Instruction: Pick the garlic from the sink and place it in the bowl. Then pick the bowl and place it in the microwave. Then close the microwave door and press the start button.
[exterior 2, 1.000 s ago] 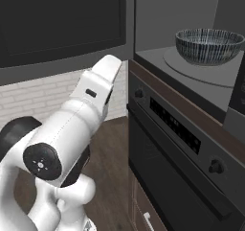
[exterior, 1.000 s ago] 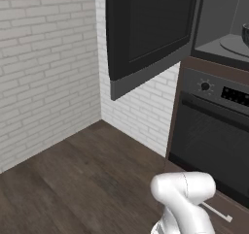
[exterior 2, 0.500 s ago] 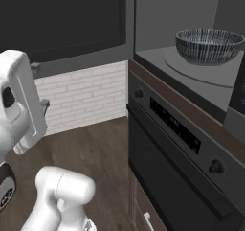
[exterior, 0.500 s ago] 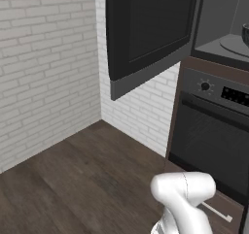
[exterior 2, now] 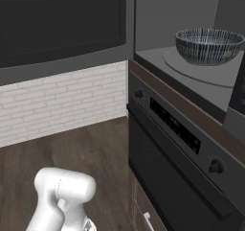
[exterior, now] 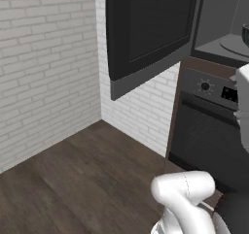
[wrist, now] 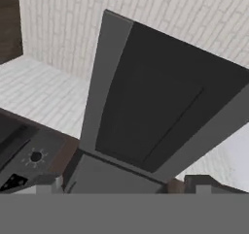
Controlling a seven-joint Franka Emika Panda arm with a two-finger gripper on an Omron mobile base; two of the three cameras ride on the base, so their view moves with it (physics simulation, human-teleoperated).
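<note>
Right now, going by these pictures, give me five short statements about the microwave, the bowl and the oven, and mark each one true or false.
1. The bowl sits inside the microwave on the round turntable plate. True.
2. The microwave door is shut. False: it stands swung open, out to the left of the cavity.
3. The oven is directly below the microwave. True.
4. The bowl lies on the wooden floor. False: it is up in the microwave cavity.
5. The wall beside the door is smooth dark tile. False: it is pale brick.
</note>
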